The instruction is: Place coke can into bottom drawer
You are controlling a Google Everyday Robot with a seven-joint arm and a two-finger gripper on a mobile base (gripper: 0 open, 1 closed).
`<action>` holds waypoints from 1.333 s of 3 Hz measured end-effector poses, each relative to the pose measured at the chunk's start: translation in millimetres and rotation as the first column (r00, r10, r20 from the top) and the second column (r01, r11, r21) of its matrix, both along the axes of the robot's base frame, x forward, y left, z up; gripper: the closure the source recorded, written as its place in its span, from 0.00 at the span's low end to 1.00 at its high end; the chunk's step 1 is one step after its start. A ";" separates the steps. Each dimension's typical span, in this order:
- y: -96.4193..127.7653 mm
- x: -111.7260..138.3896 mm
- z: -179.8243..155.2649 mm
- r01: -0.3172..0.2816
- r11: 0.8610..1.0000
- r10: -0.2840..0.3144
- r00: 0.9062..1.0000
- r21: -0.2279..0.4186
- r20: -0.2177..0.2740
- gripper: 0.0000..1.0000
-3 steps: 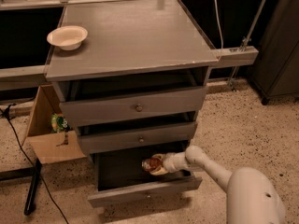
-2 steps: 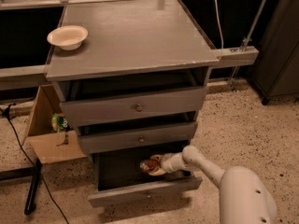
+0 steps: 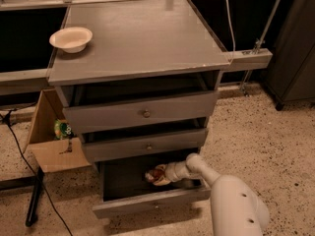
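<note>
Coke can [image 3: 155,175] sits inside the open bottom drawer [image 3: 147,203], over the dark interior near its middle, and your claw [image 3: 163,174] is closed around it from the right. Compared with a second ago, the can has crept a little to the left and slightly lower, and the arm has swung left with it, so its bulky white link now covers more of the drawer's right front corner. You can read that as the can being well within the drawer walls and close to the floor, so the task looks nearly done; what remains is the release.

The can lies on its side. Its long axis runs roughly left to right, in line with the wrist, with the free end pointing left and tipped a touch toward the near side. Whether it already rests on the drawer floor you cannot tell.

The white bowl [image 3: 71,38] stays out of this, far left on the desk [image 3: 147,43].
</note>
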State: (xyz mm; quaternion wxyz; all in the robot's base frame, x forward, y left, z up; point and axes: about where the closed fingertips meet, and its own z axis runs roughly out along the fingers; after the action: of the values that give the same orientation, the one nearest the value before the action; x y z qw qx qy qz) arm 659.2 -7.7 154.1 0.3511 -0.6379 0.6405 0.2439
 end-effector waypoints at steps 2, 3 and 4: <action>2.6 1.5 -10.1 -0.008 0.999 0.007 1.000 -0.032 -0.010 1.00; 2.7 1.2 -13.4 -0.015 0.998 0.015 1.000 -0.065 -0.009 1.00; 3.8 2.3 -12.7 -0.020 0.997 0.020 1.000 -0.080 0.000 1.00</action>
State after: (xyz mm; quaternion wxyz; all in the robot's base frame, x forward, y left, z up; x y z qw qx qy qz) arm 661.5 -3.9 141.4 0.3232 -0.6577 0.6434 0.2214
